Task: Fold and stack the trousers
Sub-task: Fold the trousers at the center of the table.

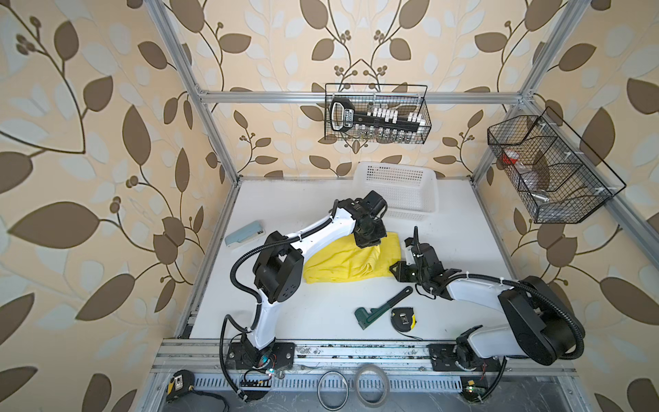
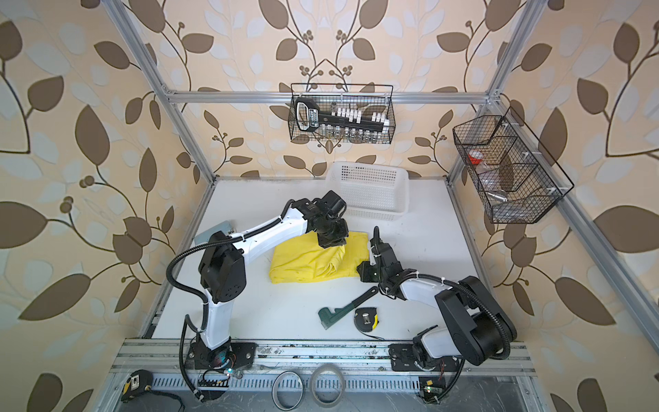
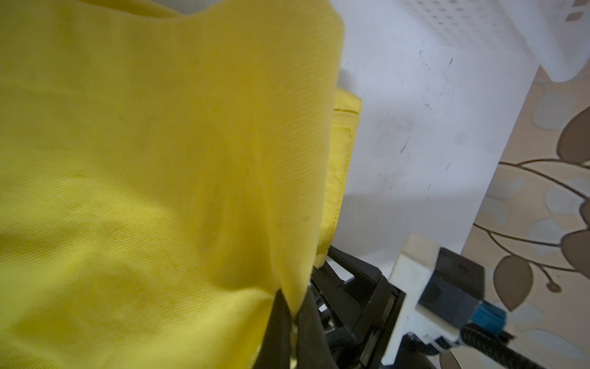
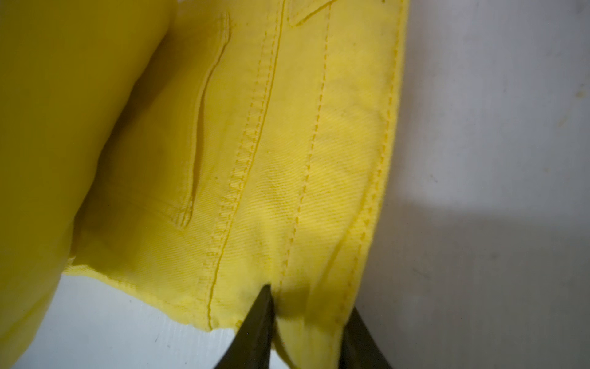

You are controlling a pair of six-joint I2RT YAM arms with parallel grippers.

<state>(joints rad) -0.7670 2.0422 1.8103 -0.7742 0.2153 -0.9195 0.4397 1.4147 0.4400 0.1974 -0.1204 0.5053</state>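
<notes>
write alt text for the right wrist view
The right gripper pinches a stitched edge of the yellow trousers, fabric bunched between its two black fingers. White table shows beyond the cloth.

**Two matching white-and-black robot arms**

The left arm [image 1: 321, 232] and right arm [image 1: 474, 289] share one build: glossy white shells between bulky matte-black joint housings. A black ribbed hose [image 1: 232, 274], fastened with white cable ties, runs along each. Each stands on a black base plate [image 1: 285, 353]. The left gripper [image 3: 292, 314] has slim black fingers [image 3: 274, 329].
</notes>
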